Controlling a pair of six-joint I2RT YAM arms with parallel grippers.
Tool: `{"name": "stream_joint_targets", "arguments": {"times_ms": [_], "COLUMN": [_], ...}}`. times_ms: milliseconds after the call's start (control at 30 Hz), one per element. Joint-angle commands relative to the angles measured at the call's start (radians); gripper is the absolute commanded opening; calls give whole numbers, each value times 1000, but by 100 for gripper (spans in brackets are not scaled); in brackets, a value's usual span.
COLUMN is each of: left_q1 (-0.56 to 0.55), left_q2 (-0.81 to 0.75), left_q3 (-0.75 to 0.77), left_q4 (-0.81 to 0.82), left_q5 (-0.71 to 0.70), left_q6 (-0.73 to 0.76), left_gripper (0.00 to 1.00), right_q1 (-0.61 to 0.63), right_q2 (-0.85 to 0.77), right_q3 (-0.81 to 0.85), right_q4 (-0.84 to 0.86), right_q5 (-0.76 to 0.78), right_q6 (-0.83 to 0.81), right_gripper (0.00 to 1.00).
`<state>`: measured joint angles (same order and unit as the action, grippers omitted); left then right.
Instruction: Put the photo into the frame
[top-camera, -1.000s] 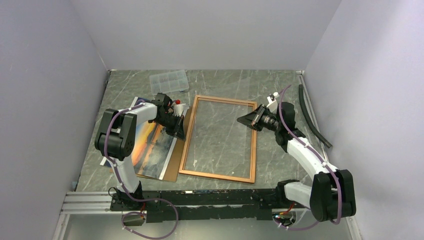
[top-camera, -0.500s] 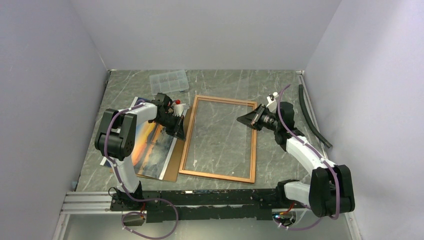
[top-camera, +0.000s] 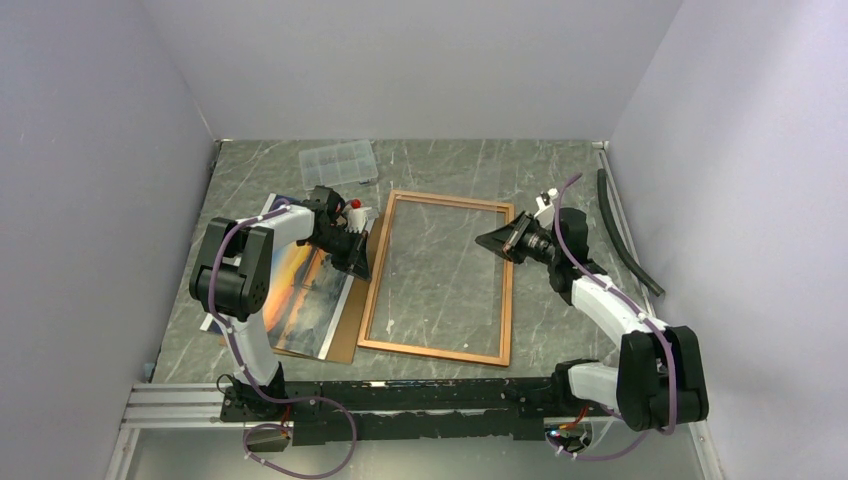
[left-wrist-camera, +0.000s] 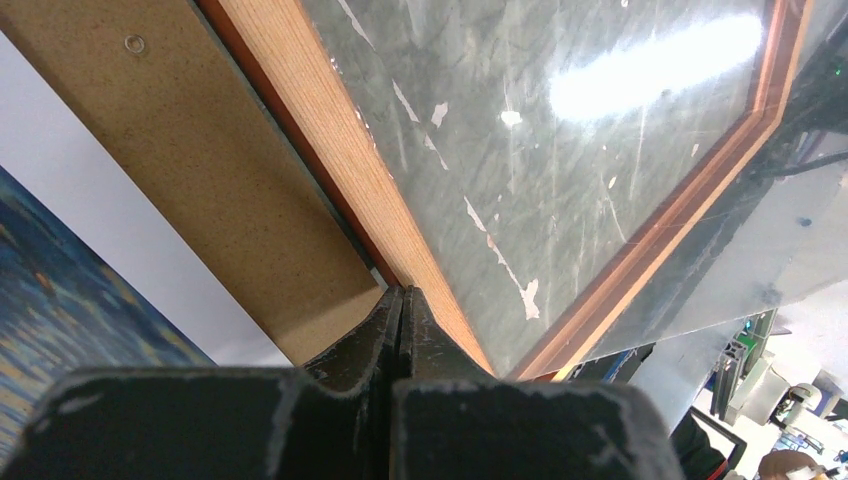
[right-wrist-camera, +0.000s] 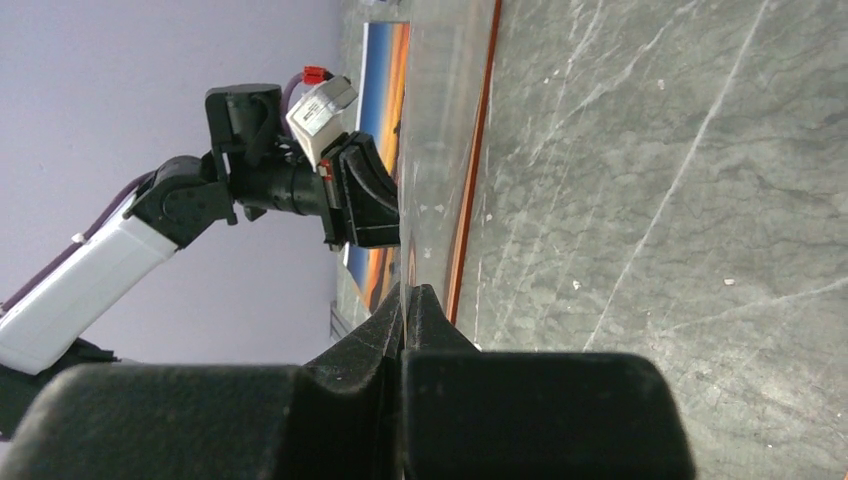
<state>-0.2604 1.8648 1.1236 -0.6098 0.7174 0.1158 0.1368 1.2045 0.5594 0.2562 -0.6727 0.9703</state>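
Observation:
The frame (top-camera: 435, 350), with a thin reddish-orange border, lies flat mid-table. Its clear pane (top-camera: 440, 270) is tilted, with the right edge raised. My right gripper (top-camera: 482, 240) is shut on that edge; in the right wrist view the pane (right-wrist-camera: 435, 120) runs edge-on out of my shut right gripper (right-wrist-camera: 405, 288), above the frame rail (right-wrist-camera: 470, 210). My left gripper (top-camera: 364, 268) is shut, its tips (left-wrist-camera: 403, 292) against the outer edge of the frame's left rail (left-wrist-camera: 330, 130). The sunset photo (top-camera: 300, 290) lies face up, left of the frame, on the brown backing board (top-camera: 345, 338).
A small clear compartment box (top-camera: 339, 163) sits at the back left. A black strip (top-camera: 625, 225) lies along the right wall. The backing board (left-wrist-camera: 200, 140) abuts the frame's left side. Walls close in on three sides.
The right arm's elbow has shifted slightly; its gripper stays on the pane's right edge. The left arm, the frame and the photo have not moved.

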Motion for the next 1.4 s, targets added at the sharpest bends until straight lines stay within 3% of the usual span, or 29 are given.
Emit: {"name": "stream_joint_targets", "arguments": {"times_ms": [0, 933, 1367], "left_q1": [-8, -8, -10], "left_q2": [13, 28, 39], "left_q3": [1, 14, 28], "left_q4": [-11, -25, -31], "left_q5": [-47, -47, -42], "left_q6": [34, 41, 42], "left_gripper": [3, 3, 3], "right_q1": [9, 9, 10], "right_q2": [3, 30, 26], "right_q3": [-31, -211, -258], "right_q4": [57, 216, 183], "right_q5": [14, 74, 139], "right_q6": [13, 94, 82], "right_gripper": [0, 0, 0]}}
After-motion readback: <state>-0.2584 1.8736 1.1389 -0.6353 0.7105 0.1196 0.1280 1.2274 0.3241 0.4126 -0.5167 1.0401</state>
